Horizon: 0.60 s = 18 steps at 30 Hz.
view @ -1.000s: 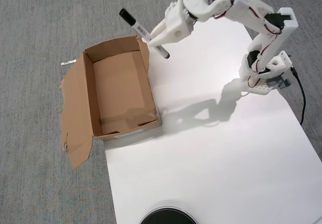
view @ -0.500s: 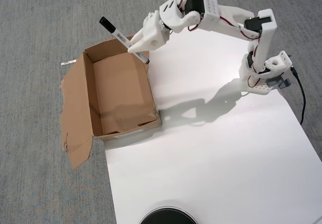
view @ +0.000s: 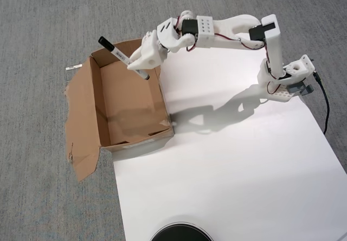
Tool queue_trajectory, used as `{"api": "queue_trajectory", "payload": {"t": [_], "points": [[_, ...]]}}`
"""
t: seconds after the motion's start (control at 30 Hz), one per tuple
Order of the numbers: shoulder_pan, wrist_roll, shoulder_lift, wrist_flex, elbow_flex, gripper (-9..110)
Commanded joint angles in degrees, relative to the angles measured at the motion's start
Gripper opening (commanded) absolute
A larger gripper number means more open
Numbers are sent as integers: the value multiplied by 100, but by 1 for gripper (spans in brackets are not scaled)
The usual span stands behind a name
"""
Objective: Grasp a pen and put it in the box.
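Note:
The pen [view: 120, 56] is a slim white marker with a black cap at its upper left end and a small black tip at its lower right end. My gripper [view: 136, 62] is shut on the pen near its lower half and holds it above the upper right corner of the box. The box [view: 128, 138] is an open brown cardboard box with torn flaps, standing at the left edge of the white table top. Its inside looks empty.
A white table top extends right of the box, with the arm's base [view: 287, 78] at its upper right. A small white label strip [view: 74, 67] lies left of the box. A black round object [view: 181, 233] sits at the bottom edge.

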Motion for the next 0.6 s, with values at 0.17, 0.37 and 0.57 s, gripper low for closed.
{"api": "queue_trajectory", "payload": {"t": [0.17, 0.37, 0.57], "points": [[31, 31, -290, -79, -136, 0], [57, 22, -325, -26, -110, 0], [57, 22, -343, -9, -92, 0]]}}
